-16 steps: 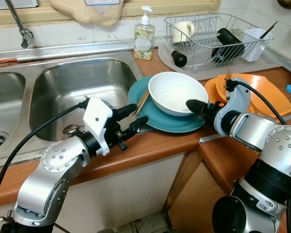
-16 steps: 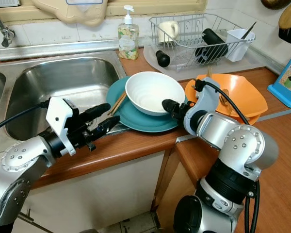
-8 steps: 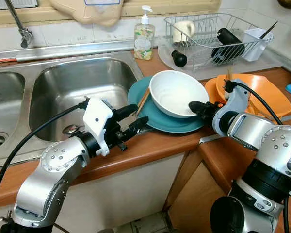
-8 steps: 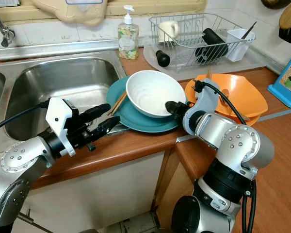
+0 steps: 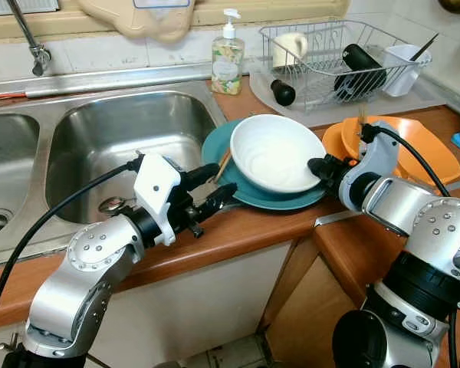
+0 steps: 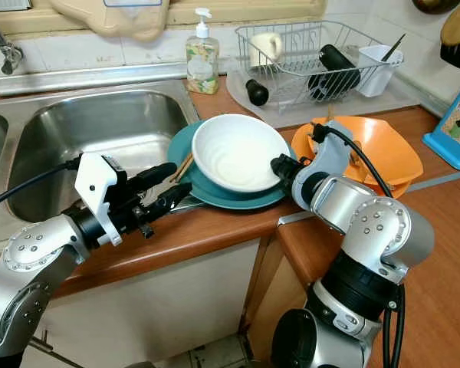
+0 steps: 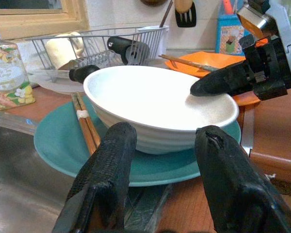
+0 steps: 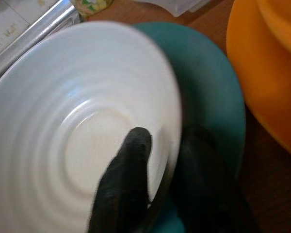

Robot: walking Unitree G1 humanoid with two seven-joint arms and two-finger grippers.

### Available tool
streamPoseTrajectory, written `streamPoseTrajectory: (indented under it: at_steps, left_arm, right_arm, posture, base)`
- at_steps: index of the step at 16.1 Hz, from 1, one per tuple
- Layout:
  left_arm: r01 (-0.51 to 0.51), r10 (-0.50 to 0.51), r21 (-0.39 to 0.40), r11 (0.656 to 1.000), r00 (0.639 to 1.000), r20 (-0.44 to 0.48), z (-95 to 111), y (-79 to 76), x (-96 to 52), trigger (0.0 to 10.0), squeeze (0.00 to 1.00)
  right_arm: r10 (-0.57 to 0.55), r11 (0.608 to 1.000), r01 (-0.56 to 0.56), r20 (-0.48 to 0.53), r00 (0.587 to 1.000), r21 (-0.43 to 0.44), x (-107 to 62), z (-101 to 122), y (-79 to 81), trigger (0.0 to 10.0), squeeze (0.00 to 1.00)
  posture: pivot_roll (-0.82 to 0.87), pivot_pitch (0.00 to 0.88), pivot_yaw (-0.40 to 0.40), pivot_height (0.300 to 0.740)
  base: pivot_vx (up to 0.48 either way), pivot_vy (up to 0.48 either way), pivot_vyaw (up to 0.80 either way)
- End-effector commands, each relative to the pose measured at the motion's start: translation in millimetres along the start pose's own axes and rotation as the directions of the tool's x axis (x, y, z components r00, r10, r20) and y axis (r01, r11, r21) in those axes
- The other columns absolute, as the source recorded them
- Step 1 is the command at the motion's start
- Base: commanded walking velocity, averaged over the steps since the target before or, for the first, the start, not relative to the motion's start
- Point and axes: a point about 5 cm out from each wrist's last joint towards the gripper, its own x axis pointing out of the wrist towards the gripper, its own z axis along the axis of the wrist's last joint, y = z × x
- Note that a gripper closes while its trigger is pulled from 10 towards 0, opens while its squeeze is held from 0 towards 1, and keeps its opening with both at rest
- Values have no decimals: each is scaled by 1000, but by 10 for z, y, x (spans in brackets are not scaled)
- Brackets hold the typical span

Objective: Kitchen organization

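My right gripper [image 8: 157, 194] is clamped on the rim of the white bowl [image 5: 276, 152], one finger inside [image 8: 128, 165], the other outside under the rim. The bowl sits tilted on the teal plate [image 5: 224, 146], its open side leaning toward my right gripper. The plate rests on the wooden tabletop [image 5: 245, 226] just right of the sink, its left rim at the sink's edge. A pair of chopsticks [image 7: 85, 126] lies on the plate, left of the bowl.

My left gripper [image 5: 213, 190] hovers over the tabletop's front edge by the sink corner, fingers spread apart and holding nothing, pointing at the plate and bowl. In the left wrist view the bowl shows between the two finger pads [image 7: 109, 160], near but apart.

Right of the plate, touching or just beside it, is an orange bowl [image 5: 414, 142] with a utensil lying in it; I can't tell what kind. Behind, a wire dish rack [image 5: 330, 54] holds a cream mug [image 5: 290, 47], a black bottle-like thing [image 5: 356, 65] and a white cutlery cup [image 5: 405, 65]. A soap dispenser [image 5: 228, 57] stands at the back between sink and rack. A tap [image 5: 31, 38] is at upper left. A blue box [image 6: 454, 115] stands at far right.
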Motion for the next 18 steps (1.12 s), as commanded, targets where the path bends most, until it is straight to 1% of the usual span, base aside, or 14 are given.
streamPoseTrajectory:
  at_steps: [1, 5, 7, 11, 12, 13, 14, 15, 16, 17, 18]
  left_arm:
    - [3, -3, 12, 1000, 1000, -1, 11, 4, 34, 10000, 0]
    - [2, -2, 16, 1000, 1000, -2, 6, 1, 39, 10000, 0]
    - [-15, 15, 21, 1000, 1000, 1, 10, 22, 44, 10000, 0]
    - [-56, 57, -19, 998, 998, 22, 41, 68, 68, 10000, 0]
    - [-55, 56, -42, 998, 998, 31, 47, 74, 71, 10000, 1000]
    - [-56, 58, -48, 997, 998, 35, 52, 75, 72, 10000, 1000]
    - [-83, 85, -42, 996, 995, 46, 68, 99, 78, 10000, 1000]
    - [-94, 96, -43, 995, 994, 54, 77, 111, 83, 10000, 867]
    - [-105, 110, -65, 992, 990, 85, 119, 130, 95, 10000, 259]
    - [-105, 112, -76, 992, 989, 97, 136, 135, 100, 10000, 0]
    - [-113, 124, -97, 989, 986, 113, 159, 146, 102, 10000, 0]
  right_arm:
    - [1, 1000, -1, 37, 999, -7, -35, 52, 22, 0, 0]
    - [12, 1000, -12, 38, 999, 1, -44, 40, 36, 0, 0]
    - [11, 1000, -11, 54, 998, 3, -41, 52, 37, 0, 0]
    - [24, 1000, -23, 90, 996, -14, -59, 110, 64, 0, 0]
    - [31, 999, -29, 105, 994, -22, -68, 130, 76, 0, 0]
    - [38, 999, -35, 114, 993, -28, -73, 143, 87, 0, 0]
    - [70, 997, -64, 139, 988, -50, -88, 184, 133, 0, 0]
    - [90, 994, -80, 154, 984, -69, -95, 207, 160, 0, 0]
    - [133, 986, -110, 194, 972, -121, -107, 255, 219, 0, 0]
    - [153, 982, -125, 208, 966, -142, -111, 271, 245, 0, 0]
    - [182, 975, -146, 222, 958, -170, -116, 286, 282, 0, 0]
  posture:
    - [-111, 0, -14, 740]
    - [-110, 0, -9, 740]
    - [-111, 0, -8, 740]
    - [-114, 0, -8, 740]
    - [-114, 0, -8, 740]
    - [-114, 0, -8, 740]
    - [-115, 0, -8, 740]
    - [-115, 0, -8, 740]
    - [-118, 0, -7, 740]
    - [-116, 0, -8, 740]
    - [-116, 0, -8, 740]
  base:
    - [0, 0, 0]
    - [0, 0, 0]
    - [0, 0, 0]
    - [0, 0, 0]
    - [0, 0, 0]
    - [0, 0, 0]
    - [0, 0, 0]
    - [0, 0, 0]
    - [0, 0, 0]
    - [0, 0, 0]
    - [0, 0, 0]
